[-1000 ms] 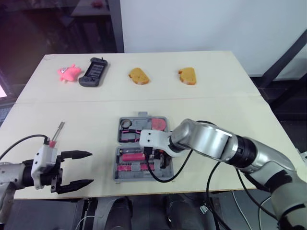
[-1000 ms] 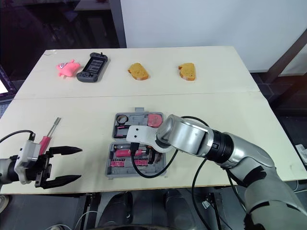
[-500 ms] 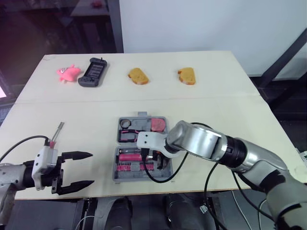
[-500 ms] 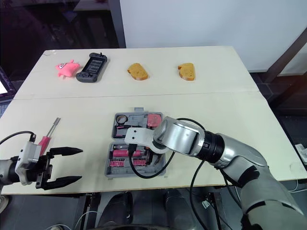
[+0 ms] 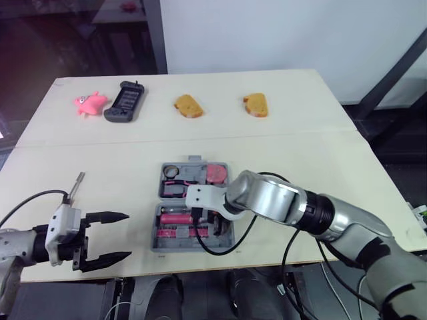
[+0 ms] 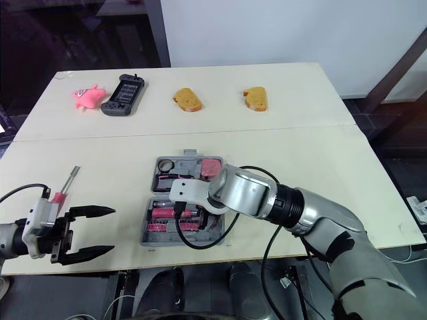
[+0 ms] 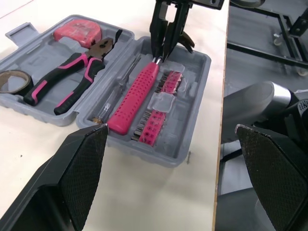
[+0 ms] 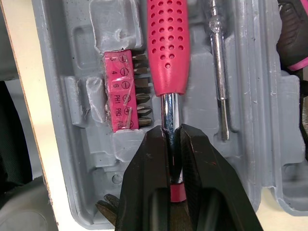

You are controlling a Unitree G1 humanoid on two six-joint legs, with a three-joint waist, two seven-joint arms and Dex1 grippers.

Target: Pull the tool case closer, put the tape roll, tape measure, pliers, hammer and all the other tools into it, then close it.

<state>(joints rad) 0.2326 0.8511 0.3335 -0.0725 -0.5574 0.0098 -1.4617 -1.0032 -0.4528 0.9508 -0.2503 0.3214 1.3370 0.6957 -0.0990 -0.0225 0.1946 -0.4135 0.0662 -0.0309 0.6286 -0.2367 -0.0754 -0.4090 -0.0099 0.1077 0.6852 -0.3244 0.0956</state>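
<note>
Tool case [image 5: 159, 244] lies open near the middle of the table's [image 5: 300, 167] near edge, so we judge the pulling closer done and most of the packing too.

Nearest to us on the left, the left gripper [image 6: 113, 230] hangs at the table edge with its fingers spread wide and nothing between them. In the near half of the case, the right gripper [image 8: 171, 134] is clamped on the metal shaft of the hammer [image 8: 167, 53], whose pink handle already rests in its moulded slot. We take it that the hammer is just being seated and only needs letting go. Beside it lie a thin tester screwdriver [image 8: 219, 72] and a block of bits [image 8: 122, 91]. In the far half sit the tape roll [image 7: 10, 79], the pliers [image 7: 67, 79] and the tape measure [image 7: 77, 31].

What is left, as we read it: a loose screwdriver [image 6: 69, 179] lies on the table to the left, just beyond the left gripper and well apart from the case. It has to go in, and then the case must be closed.

A black cable [image 6: 192, 247] from the right arm loops over the near half and could catch in the closing.

Along the far edge, clear of the work, are a pink toy [image 5: 89, 103], a black handheld game console [image 5: 125, 101] and two pieces of bread [image 5: 188, 105].
</note>
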